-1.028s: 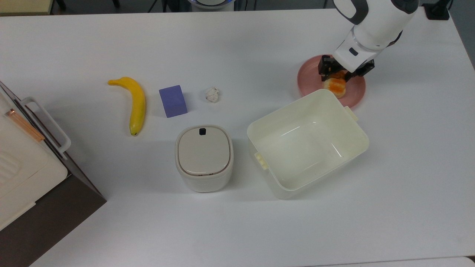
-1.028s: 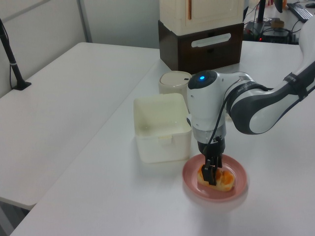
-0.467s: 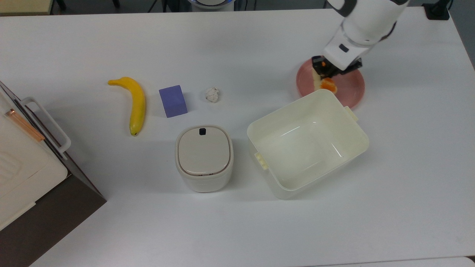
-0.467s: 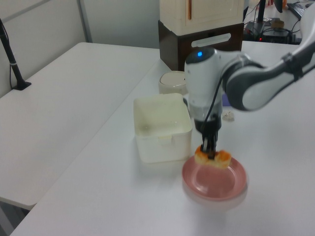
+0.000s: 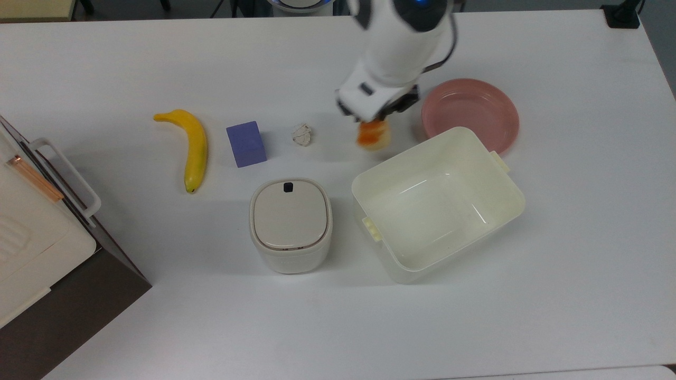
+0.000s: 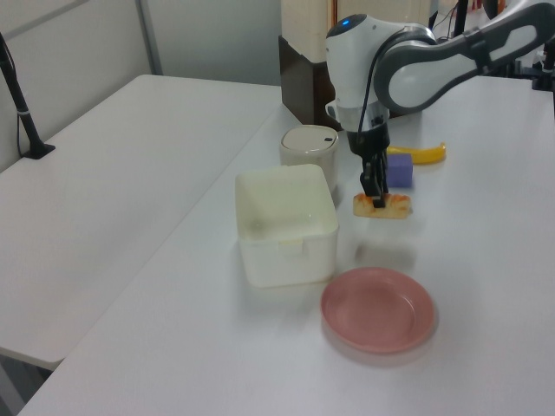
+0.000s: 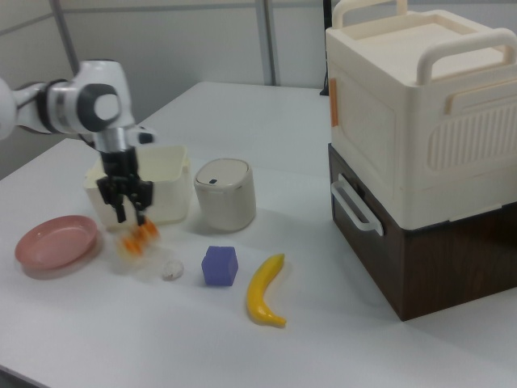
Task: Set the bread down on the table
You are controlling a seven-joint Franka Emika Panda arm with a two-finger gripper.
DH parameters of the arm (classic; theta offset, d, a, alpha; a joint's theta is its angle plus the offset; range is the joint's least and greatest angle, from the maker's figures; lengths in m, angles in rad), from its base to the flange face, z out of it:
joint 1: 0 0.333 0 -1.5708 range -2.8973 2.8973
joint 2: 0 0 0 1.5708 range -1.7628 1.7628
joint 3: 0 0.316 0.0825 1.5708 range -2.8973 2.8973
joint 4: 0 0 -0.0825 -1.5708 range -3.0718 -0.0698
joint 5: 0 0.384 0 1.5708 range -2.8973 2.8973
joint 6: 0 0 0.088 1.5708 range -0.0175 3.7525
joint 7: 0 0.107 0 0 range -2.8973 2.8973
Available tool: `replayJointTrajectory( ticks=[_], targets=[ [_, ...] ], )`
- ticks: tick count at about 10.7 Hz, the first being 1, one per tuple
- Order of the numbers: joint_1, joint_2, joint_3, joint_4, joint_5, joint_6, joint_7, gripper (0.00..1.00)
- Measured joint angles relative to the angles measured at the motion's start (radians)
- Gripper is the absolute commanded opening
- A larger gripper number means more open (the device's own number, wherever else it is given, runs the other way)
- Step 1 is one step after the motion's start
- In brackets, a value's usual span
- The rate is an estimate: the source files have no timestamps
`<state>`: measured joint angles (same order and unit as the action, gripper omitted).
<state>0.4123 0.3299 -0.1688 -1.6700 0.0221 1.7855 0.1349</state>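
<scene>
The bread (image 5: pixel 374 135), an orange-brown glazed roll with pale sides, hangs a little above the white table (image 5: pixel 581 221). My gripper (image 5: pixel 373 120) is opening above it to let it go. In the top view it sits between the crumpled paper ball (image 5: pixel 302 134) and the pink plate (image 5: pixel 470 113), just beyond the cream tub's far corner. The left view shows the bread (image 6: pixel 382 206) at the tips of the opening dark fingers of the gripper (image 6: pixel 375 192), with its shadow on the table below. In the right view the bread (image 7: pixel 139 235) hangs under the gripper (image 7: pixel 132 212), right of the pink plate (image 7: pixel 55 242), which holds nothing.
An open cream tub (image 5: pixel 515 196) stands near the bread, and a lidded cream pot (image 5: pixel 290 224) is to the top view's left of it. A purple block (image 5: pixel 246 143) and a banana (image 5: pixel 193 148) lie further left. A brown and cream cabinet (image 5: pixel 31 237) fills the left edge.
The gripper lifted the bread off the pink plate and carried it towards the top view's left, past the plate's rim. The plate now holds nothing.
</scene>
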Motion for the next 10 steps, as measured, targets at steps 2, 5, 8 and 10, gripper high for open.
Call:
replayJointTrajectory(
  ticks=[2,5,8,10],
  targets=[
    [-0.062,0.006,0.000,-0.022,-0.014,0.000,-0.033,1.00],
    [-0.106,-0.006,0.001,-0.010,-0.025,0.000,-0.072,1.00],
    [-0.213,-0.096,-0.001,0.009,-0.025,0.000,-0.150,1.00],
    [-0.256,-0.147,-0.001,0.012,-0.025,0.000,-0.183,1.00]
  ],
)
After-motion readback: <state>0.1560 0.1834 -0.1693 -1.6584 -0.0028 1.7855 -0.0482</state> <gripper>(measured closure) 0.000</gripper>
